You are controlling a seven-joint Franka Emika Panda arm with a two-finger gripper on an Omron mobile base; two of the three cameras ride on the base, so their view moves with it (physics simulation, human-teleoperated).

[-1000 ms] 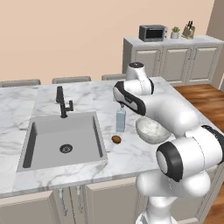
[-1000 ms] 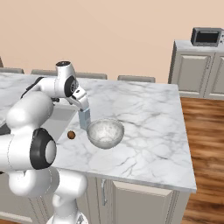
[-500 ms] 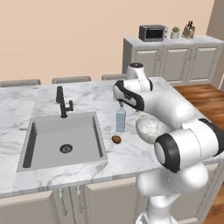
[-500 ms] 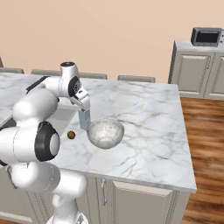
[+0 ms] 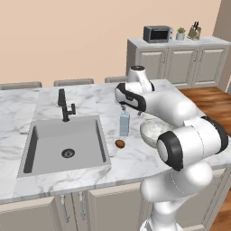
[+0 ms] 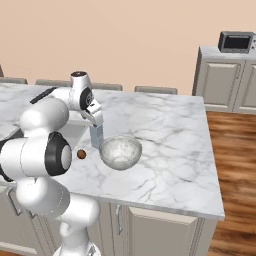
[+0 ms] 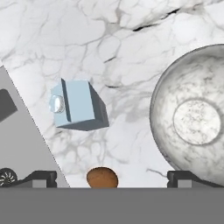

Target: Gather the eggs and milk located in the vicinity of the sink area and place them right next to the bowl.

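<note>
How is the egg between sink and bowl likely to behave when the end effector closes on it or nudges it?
The egg is small, smooth and oval, lying free on flat marble, so a nudge would probably roll it, perhaps toward the sink edge nearby. Its curved shell may slip between the open end effector fingers, and it likely cracks if squeezed hard.

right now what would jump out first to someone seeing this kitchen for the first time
The big white arm bends over the marble counter, its fingers spread wide above the milk carton. That carton stands upright between the grey sink and the speckled bowl, with one brown egg lying on the marble just in front of it, near the sink's edge.
</note>
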